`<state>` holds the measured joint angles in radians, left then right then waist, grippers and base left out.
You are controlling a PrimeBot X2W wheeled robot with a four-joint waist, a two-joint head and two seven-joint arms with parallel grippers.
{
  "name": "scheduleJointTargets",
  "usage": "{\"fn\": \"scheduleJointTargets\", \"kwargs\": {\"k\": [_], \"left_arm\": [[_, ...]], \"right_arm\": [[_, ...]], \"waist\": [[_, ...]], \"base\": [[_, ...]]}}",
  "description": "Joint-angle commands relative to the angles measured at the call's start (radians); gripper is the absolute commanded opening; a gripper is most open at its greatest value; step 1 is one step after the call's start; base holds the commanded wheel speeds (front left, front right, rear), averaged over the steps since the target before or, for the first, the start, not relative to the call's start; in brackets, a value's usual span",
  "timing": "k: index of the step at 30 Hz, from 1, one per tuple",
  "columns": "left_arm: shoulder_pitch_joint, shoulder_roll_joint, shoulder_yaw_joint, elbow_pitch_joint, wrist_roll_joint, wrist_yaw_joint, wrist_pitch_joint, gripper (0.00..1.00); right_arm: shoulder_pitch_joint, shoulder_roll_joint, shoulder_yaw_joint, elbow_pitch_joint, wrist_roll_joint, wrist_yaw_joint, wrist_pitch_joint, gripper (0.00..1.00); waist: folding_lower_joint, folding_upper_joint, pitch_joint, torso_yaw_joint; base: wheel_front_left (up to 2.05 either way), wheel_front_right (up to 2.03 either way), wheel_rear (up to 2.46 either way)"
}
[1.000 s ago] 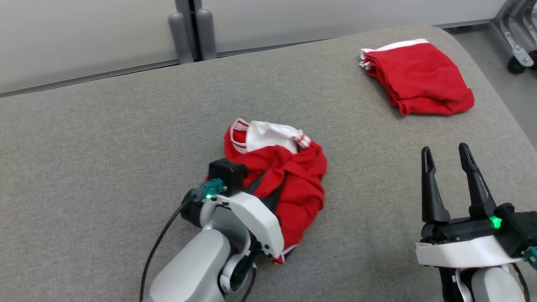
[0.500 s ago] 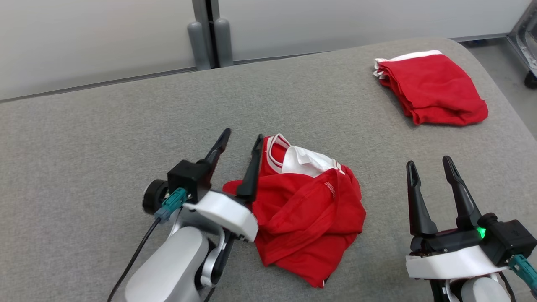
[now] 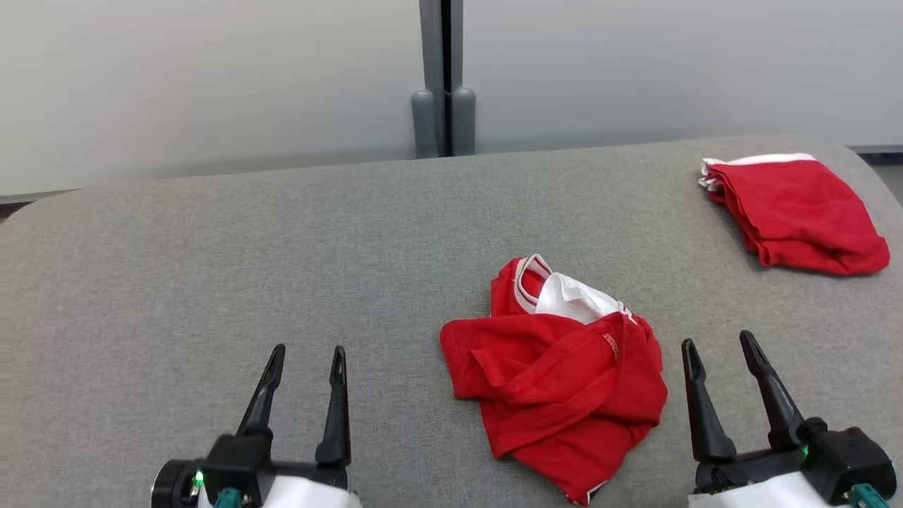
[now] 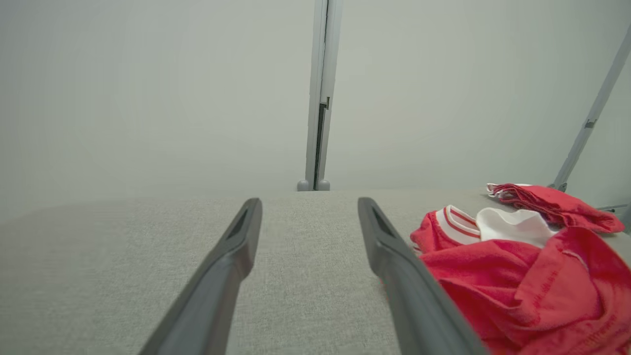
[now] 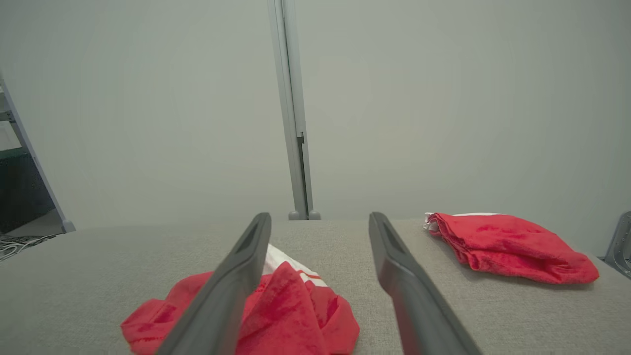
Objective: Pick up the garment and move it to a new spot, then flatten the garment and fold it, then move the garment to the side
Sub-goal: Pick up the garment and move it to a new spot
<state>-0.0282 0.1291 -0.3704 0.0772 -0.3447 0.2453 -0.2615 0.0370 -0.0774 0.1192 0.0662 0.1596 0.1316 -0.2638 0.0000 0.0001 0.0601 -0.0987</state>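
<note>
Head view: left claw (image 3: 308, 348) and right claw (image 3: 717, 339) both wide, empty; garment (image 3: 564, 381) sits crumpled between them, nearer right. You wanna pinch opposite edges, pull flat.

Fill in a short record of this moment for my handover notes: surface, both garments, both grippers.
surface: grey padded table
crumpled garment: red with white collar, bunched, lying loose between the grippers
folded garment: red, white edge, far right of the table
left gripper: open, empty, touching nothing
right gripper: open, empty, touching nothing
</note>
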Motion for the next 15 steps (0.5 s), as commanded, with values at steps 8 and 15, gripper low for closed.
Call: {"fn": "scheduleJointTargets", "kwargs": {"k": [8,15], "left_arm": [[0.19,-0.059,0.121,-0.057,0.153,-0.073,-0.005,1.0],[0.213,-0.074,0.154,-0.067,0.172,-0.107,-0.005,1.0]], "right_arm": [[0.069,0.008,-0.003,0.018,-0.013,-0.002,-0.001,1.0],[0.079,0.009,-0.004,0.026,-0.016,-0.002,-0.001,1.0]], "waist": [[0.0,-0.0001,-0.076,0.074],[0.0,-0.0001,-0.09,0.089]], "base": [[0.0,0.0,0.0],[0.0,0.0,0.0]]}}
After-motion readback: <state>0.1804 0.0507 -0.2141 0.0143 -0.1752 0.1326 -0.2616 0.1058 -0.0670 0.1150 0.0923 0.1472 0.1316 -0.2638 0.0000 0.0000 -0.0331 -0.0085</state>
